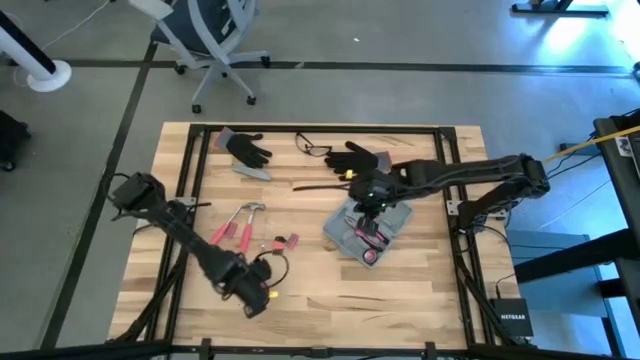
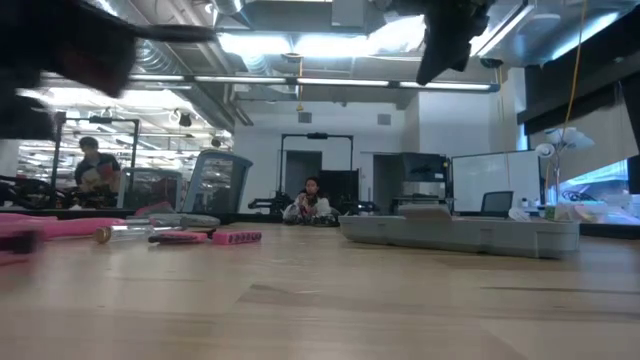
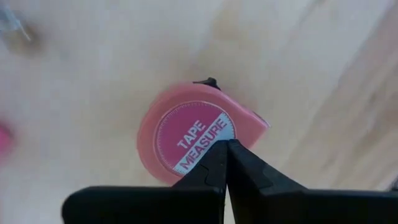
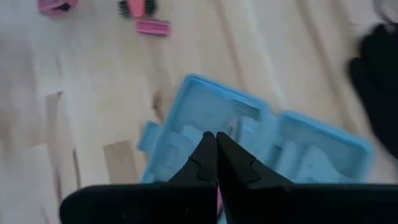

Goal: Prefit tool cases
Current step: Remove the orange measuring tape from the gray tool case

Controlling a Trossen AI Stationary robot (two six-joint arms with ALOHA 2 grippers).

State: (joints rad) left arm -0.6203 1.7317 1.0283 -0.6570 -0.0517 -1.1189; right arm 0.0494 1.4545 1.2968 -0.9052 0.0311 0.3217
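Note:
The tool case [image 1: 345, 235] lies open and flat on the wooden table right of centre. It is grey-blue with moulded slots [image 4: 292, 149], and a red-handled tool lies in it. My right gripper [image 4: 216, 135] is shut and hangs above the case [image 2: 460, 232], well clear of it [image 2: 450, 40]. Near the table's front edge, my left gripper [image 1: 258, 298] is shut, pointing down with a pink tape measure [image 3: 186, 127] held at its fingertips above the wood. My left gripper's shut fingertips [image 3: 214, 155] are at the tape measure's round labelled face [image 3: 193, 134], coming from above.
Loose red-handled tools and a hammer [image 1: 240, 222] lie left of centre, with small pink pieces [image 1: 285, 242] beside them. Two black gloves [image 1: 245, 148] [image 1: 355, 157] and a pair of glasses [image 1: 312, 147] lie along the far edge. People sit in the room beyond the table [image 2: 308, 205].

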